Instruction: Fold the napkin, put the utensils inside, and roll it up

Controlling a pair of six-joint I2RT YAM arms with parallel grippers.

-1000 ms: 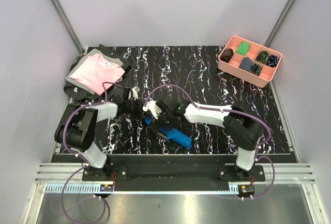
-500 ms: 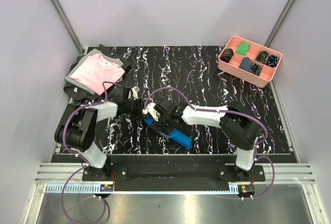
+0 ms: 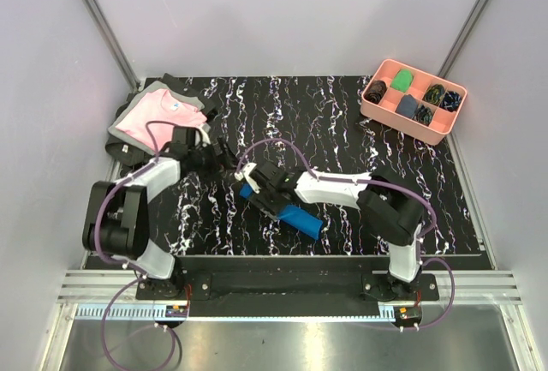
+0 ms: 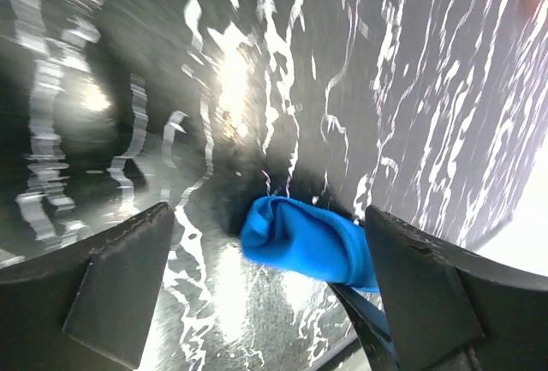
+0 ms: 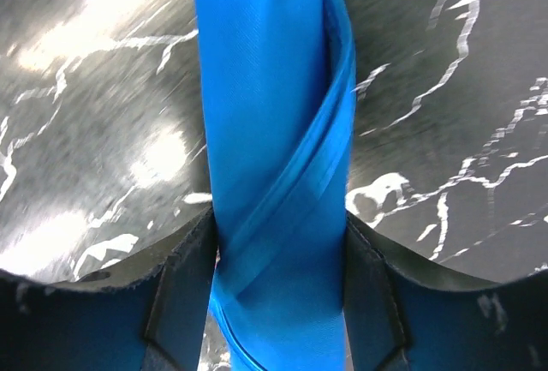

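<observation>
Down near the front middle of the black, white-veined marble-look tabletop (image 3: 360,131) lies the royal-blue satin napkin (image 3: 289,214), wound up into a tight tube that sits on a slant. My right pincer (image 5: 278,221) is parked right over its upper-left part, straddling it. One finger sits on each flank and both are up against the cloth, with the jaws roughly half closed. I'd call that still closing on the roll. From that wrist's view, a fold edge spirals diagonally across the tube just ahead of my fingers (image 5: 184,290).

My left pincer (image 4: 267,215) is splayed way out and has nothing in it. The rounded end of the blue roll shows in the gap between its two fingers, but it's out in front and touches neither one. From overhead, that pincer hangs just past the roll's far-left end, near my right one.

Well apart from all this, a folded pink shirt with grey trim (image 3: 163,118) sits in the far-left corner, and a salmon plastic compartment tray (image 3: 387,116) sits far right.
</observation>
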